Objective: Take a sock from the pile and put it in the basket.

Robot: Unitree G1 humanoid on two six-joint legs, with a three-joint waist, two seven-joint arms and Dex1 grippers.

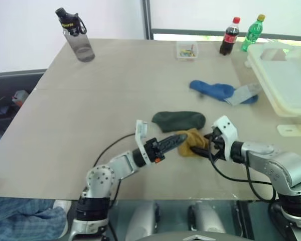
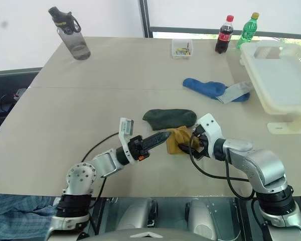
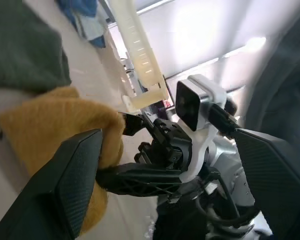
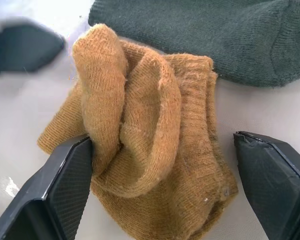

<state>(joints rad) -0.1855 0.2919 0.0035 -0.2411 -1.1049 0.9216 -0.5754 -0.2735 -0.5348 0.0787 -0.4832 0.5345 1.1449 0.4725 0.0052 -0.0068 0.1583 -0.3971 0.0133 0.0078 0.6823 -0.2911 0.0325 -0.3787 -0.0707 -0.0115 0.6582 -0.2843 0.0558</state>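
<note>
Sock [image 4: 155, 145] crumpled on table [image 1: 90, 110], between right tool's [image 4: 165, 190] spread fingers

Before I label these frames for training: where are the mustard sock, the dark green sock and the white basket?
mustard sock [image 4: 150, 145], right wrist view, its bunched middle
dark green sock [image 1: 179, 120], left eye view, its middle
white basket [image 2: 251, 64], right eye view, its near-left rim

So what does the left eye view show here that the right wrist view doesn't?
Left eye view alone: the basket at the table's far right, a pale grey sock lying on the blue one, a small clear box, two soda bottles, a grey water bottle, and both arms.
Right wrist view alone: the knit and folds of the mustard-yellow sock close up, lying between the right gripper's open jaws.
Both: that sock crumpled beside the dark green sock, with the left gripper at its other side.
</note>
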